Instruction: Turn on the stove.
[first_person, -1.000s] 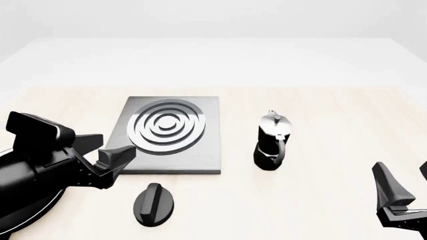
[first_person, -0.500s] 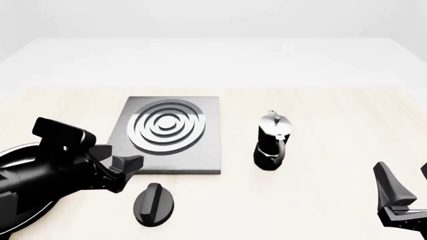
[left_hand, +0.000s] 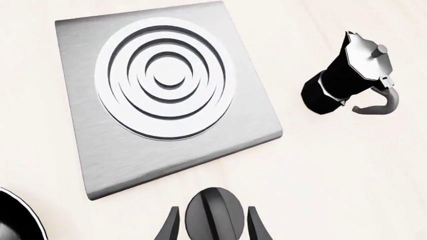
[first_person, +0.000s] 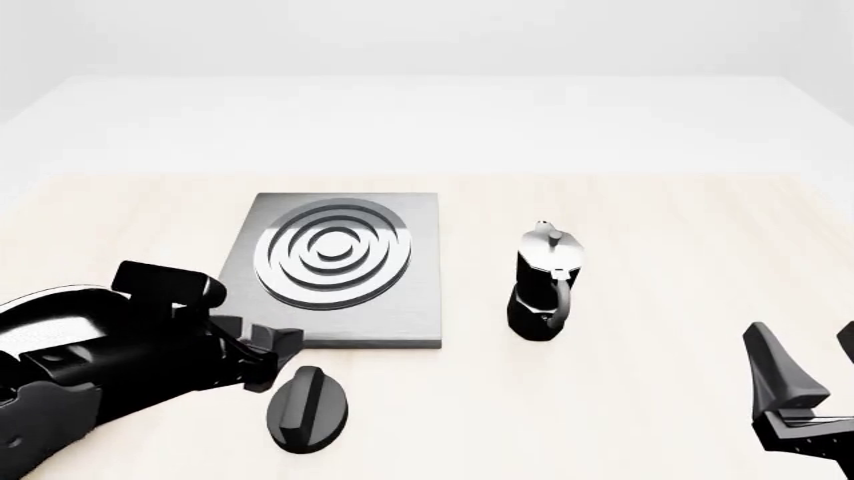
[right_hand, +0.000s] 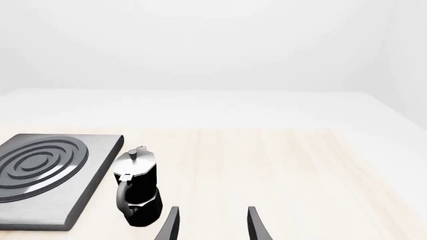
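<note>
L gripper (left_hand: 212, 229) over knob (left_hand: 213, 217), jaws apart.
Fingers flank knob w/o contact, just near stove plate (first_person: 400, 310). R gripper (right_hand: 212, 225) open, empty, at right near corner, well away from moka pot (right_hand: 137, 192).

grey stove (first_person: 400, 300) – silver rings; black ridged knob (first_person: 308, 408).

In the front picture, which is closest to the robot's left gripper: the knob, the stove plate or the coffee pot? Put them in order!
From the left gripper:
1. The knob, just below and right of the fingertips in the front view, at the table's near edge.
2. The stove plate, just beyond the fingertips.
3. The moka pot, off to the right, past the plate.
</note>
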